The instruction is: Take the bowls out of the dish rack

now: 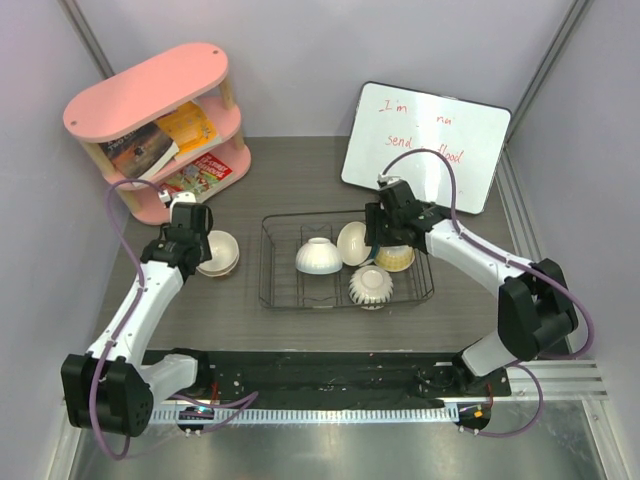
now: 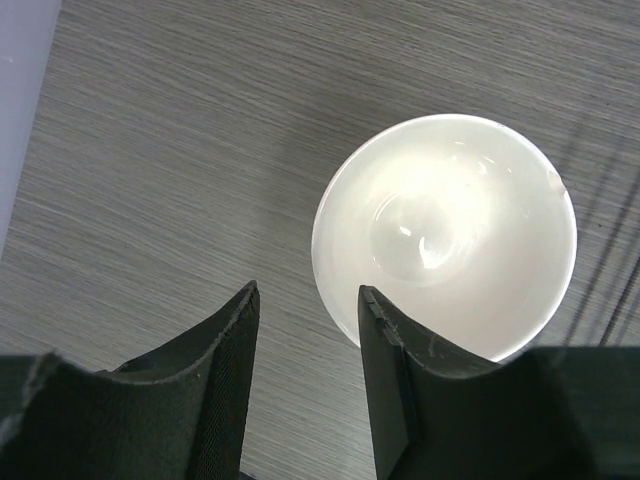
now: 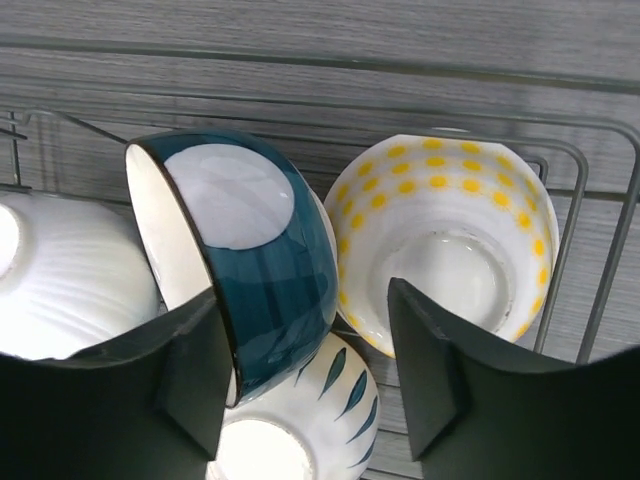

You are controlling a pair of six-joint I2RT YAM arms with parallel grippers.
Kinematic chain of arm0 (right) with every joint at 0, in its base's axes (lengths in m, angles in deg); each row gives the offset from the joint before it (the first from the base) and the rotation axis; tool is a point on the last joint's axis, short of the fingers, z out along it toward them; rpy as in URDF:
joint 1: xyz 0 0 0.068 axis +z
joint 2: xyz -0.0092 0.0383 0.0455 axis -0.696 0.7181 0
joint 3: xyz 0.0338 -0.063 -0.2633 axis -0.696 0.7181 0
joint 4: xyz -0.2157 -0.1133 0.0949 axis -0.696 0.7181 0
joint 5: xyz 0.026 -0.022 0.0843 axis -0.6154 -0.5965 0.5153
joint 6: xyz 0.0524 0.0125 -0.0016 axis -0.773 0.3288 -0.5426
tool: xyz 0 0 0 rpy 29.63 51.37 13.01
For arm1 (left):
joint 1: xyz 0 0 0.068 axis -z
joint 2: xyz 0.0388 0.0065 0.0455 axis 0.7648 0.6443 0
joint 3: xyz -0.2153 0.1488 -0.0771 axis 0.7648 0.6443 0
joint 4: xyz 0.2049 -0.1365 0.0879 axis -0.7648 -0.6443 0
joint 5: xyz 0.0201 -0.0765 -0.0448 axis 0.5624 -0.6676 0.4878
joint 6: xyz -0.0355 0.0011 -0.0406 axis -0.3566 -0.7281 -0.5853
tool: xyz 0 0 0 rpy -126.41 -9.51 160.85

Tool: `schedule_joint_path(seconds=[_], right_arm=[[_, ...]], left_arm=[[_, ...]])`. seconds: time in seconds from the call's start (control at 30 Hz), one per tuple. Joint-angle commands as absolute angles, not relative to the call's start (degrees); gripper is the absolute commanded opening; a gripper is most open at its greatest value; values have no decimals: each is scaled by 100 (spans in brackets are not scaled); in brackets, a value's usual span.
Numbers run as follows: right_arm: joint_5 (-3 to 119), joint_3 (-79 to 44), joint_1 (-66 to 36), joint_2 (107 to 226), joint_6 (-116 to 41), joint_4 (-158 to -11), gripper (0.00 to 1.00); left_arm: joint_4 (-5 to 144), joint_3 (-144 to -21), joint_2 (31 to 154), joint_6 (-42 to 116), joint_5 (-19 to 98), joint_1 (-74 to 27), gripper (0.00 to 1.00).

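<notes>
The black wire dish rack [image 1: 275,290] stands mid-table. In it are a white ribbed bowl [image 1: 316,256], a dark blue bowl with white inside on its edge [image 1: 353,243], a yellow patterned bowl [image 1: 394,258] and an upturned white bowl with blue leaf marks [image 1: 370,286]. My right gripper [image 1: 388,238] hangs open over them. In the right wrist view its jaws [image 3: 310,345] straddle the blue bowl's [image 3: 255,260] wall, beside the yellow bowl [image 3: 450,240]. A cream bowl [image 1: 220,250] sits upright on the table left of the rack. My left gripper [image 2: 308,305] is open and empty at the rim of this bowl [image 2: 445,235].
A pink shelf [image 1: 160,120] with books stands at the back left. A whiteboard [image 1: 425,145] leans at the back right. The rack's wires show at the right edge of the left wrist view [image 2: 605,290]. Grey walls close in both sides.
</notes>
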State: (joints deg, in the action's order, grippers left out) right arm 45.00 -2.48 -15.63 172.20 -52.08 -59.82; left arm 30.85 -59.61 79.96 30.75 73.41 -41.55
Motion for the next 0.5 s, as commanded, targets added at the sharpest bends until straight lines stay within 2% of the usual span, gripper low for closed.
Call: schedule_joint_path(seconds=[0.0,0.03,0.07,0.3,0.47], right_arm=[[4175,-409,-1440,17205,-5029,-6178,58],[4167,-391,-1431,17205,-5012,-6213,49],[4132,-391,-1413,17205,-5012,-6231,45],[3939,-637,-1247,17398,-4863,-6196,3],[3578,-787,-1088,17381,-4775,-5994,1]], left_arm=[[3264,-6140,8000,3135,7452,-4163,45],[3264,-6140,8000,3135,7452,-4154,44],[3264,-6140,8017,3135,7461,-4154,44],[3255,-6131,8026,3143,7452,-4154,45],[3255,-6123,7991,3152,7470,-4154,45]])
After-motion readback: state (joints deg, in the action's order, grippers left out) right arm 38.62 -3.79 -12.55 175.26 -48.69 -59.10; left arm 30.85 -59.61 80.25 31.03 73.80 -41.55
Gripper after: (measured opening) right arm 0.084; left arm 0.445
